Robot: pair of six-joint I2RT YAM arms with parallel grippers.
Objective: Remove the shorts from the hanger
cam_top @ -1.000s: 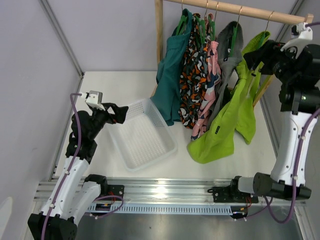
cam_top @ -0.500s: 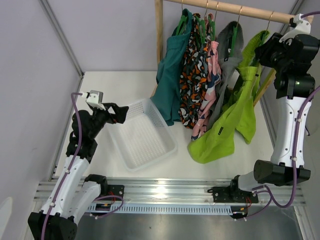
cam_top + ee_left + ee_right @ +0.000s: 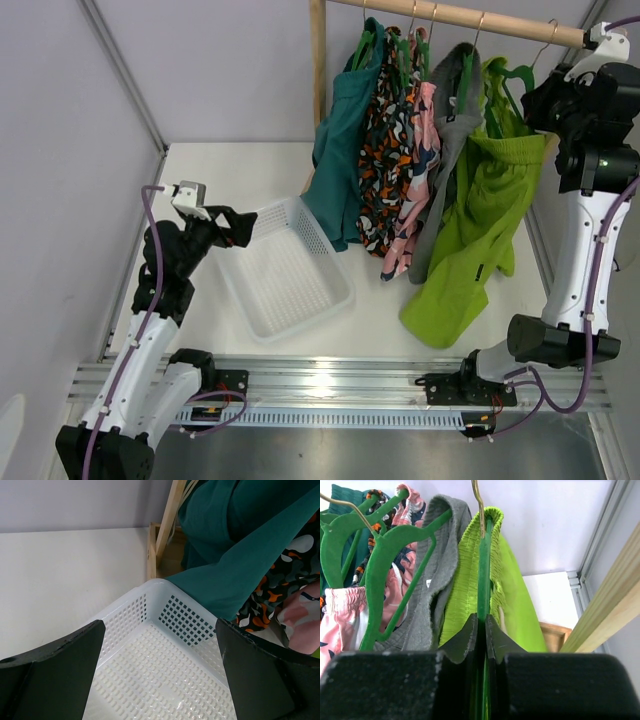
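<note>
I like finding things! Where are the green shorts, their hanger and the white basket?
shorts (image 3: pixel 470 230): top view, middle of the fabric.
hanger (image 3: pixel 483 570): right wrist view, its green bar.
basket (image 3: pixel 187 621): left wrist view, far holed wall.

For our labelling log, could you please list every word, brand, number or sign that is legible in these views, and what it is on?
No text can be read in any view.
On the shorts, the dark label patch: too small to read.
On the grey garment, the white tag: blurred, unreadable.
</note>
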